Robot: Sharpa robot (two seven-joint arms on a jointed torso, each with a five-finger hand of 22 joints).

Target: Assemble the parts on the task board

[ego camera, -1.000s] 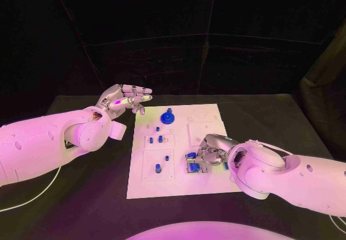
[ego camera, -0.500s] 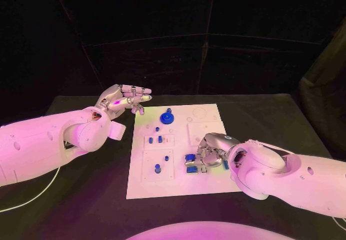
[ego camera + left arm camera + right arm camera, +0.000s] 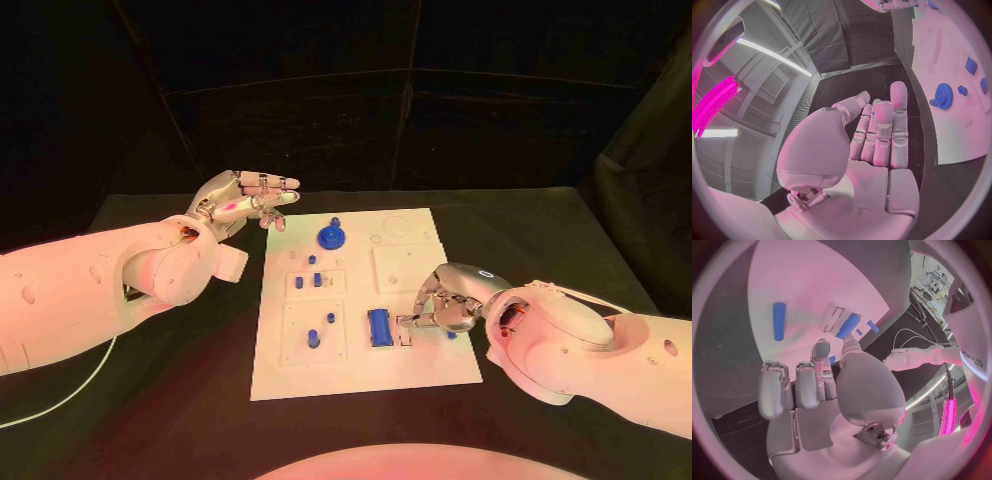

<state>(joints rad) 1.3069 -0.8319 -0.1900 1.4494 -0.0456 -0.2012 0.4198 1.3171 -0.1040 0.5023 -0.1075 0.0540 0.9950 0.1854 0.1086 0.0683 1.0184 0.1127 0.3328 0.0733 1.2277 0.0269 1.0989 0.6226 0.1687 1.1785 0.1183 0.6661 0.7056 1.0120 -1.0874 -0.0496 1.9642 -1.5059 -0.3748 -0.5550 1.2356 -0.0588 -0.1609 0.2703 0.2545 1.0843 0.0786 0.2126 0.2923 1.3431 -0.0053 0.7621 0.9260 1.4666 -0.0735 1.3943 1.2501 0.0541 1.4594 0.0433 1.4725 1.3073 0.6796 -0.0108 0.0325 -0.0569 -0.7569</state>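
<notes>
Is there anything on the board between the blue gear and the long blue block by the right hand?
Yes. In the head view, two small blue parts stand on the task board between the blue gear and the long blue block near the right hand.

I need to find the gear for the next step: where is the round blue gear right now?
In the head view the blue gear sits at the back of the task board, a little left of the middle, just right of the left hand.

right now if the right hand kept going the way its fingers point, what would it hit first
Most likely the long blue part lying on the task board, just ahead of the right hand. Its fingertips seem already close to it, though depth is unclear.
</notes>
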